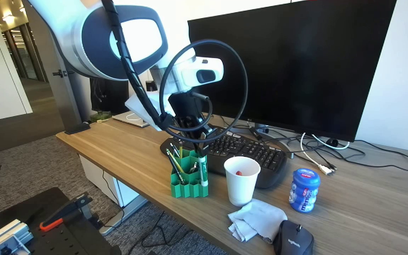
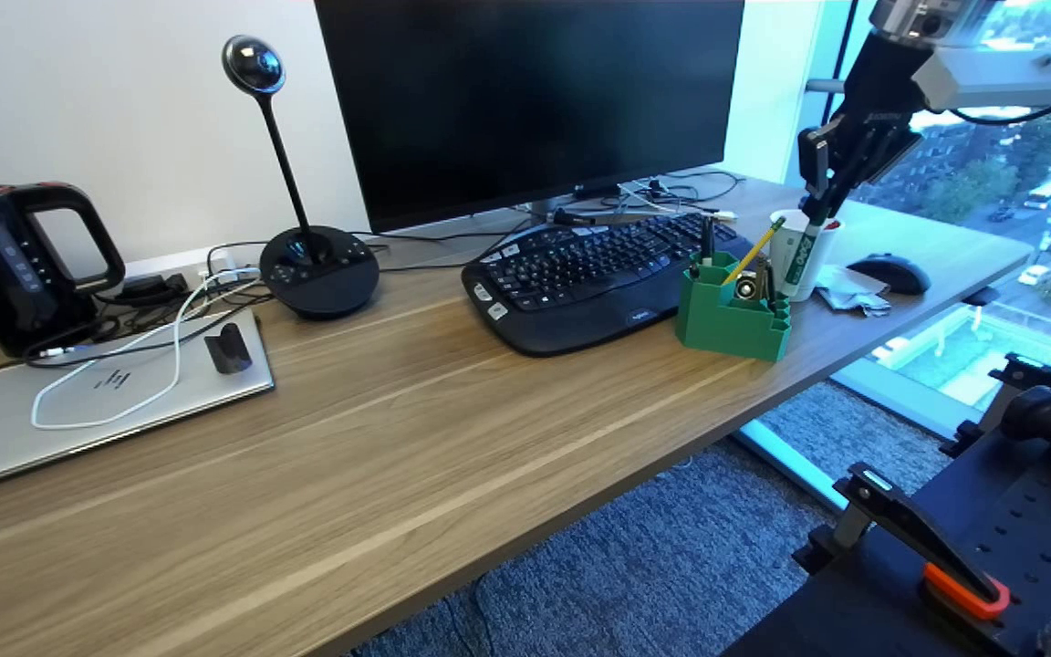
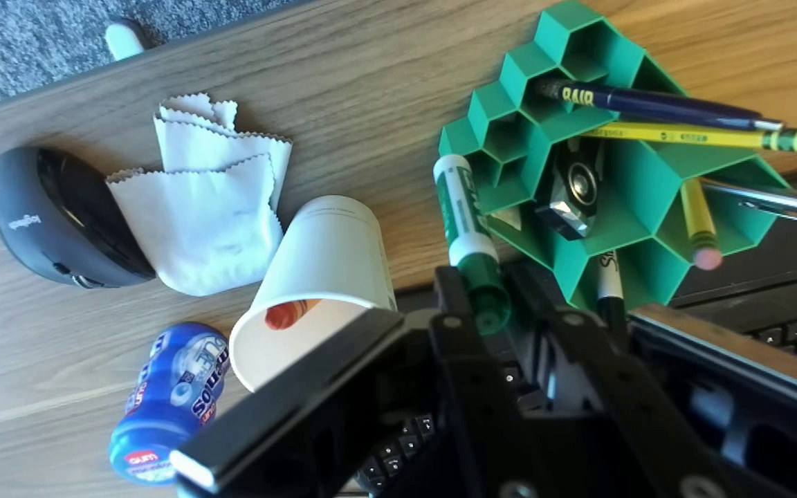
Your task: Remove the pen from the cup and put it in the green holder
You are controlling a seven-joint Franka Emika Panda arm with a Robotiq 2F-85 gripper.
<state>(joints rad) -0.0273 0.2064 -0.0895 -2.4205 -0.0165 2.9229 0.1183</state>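
Note:
The pen (image 3: 464, 207) is a white and green marker with a green cap. My gripper (image 3: 487, 280) is shut on its cap, and the pen hangs tip up, outside the cup. In an exterior view the pen (image 1: 203, 170) overlaps the right edge of the green holder (image 1: 190, 191); in another it (image 2: 802, 254) shows in front of the cup (image 2: 781, 246). The wrist view shows the pen between the white cup (image 3: 333, 242) and the holder (image 3: 637, 187), beside the holder's small compartments. The cup stands upright with a red crayon (image 3: 284, 315) inside.
The holder contains a dark pen (image 3: 668, 107), pencils (image 3: 689, 133) and other items that stick up. A black keyboard (image 1: 246, 148) lies behind it, below the monitor (image 1: 289, 71). A cloth (image 1: 259, 217), a mouse (image 1: 293, 239) and a blue gum bottle (image 1: 305, 191) are near the cup.

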